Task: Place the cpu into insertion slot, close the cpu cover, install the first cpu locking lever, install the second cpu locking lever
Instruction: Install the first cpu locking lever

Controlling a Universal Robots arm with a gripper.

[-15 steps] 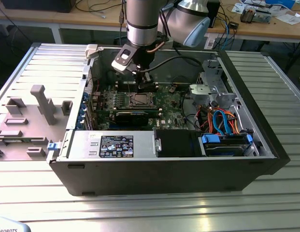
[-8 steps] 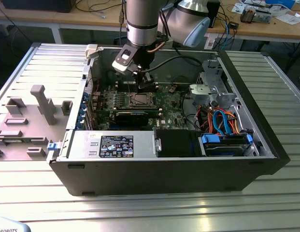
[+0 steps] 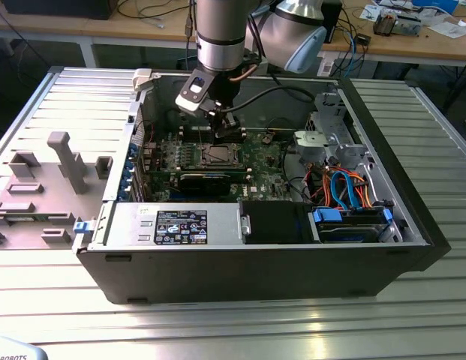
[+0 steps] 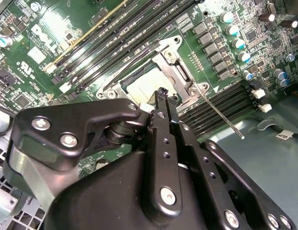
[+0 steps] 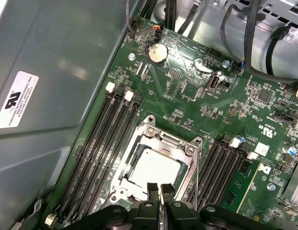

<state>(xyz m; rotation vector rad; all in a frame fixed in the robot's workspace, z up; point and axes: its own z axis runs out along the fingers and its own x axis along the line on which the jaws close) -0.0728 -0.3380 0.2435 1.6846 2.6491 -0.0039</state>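
Observation:
The cpu (image 5: 153, 167), a silver-grey square, lies flat in the insertion slot (image 3: 217, 155) on the green motherboard (image 5: 187, 91). Its metal top shows through the window of the cpu cover (image 5: 164, 139), which lies down around it. My gripper (image 5: 160, 189) hovers low over one edge of the cover, fingers nearly shut with a narrow gap between them. In the second wrist view the same fingertips (image 4: 163, 92) stand at the rim of the cpu (image 4: 141, 88). A thin metal locking lever (image 4: 220, 116) sticks out slantwise from a corner of the cover (image 4: 173, 62).
Long black memory slots (image 5: 98, 148) run along both sides of the socket. The open computer case (image 3: 60, 120) has a power supply (image 3: 180, 225) in front and drive cages with coloured cables (image 3: 349, 191) on the exterior view's right. A grey holder (image 3: 64, 161) stands outside the case.

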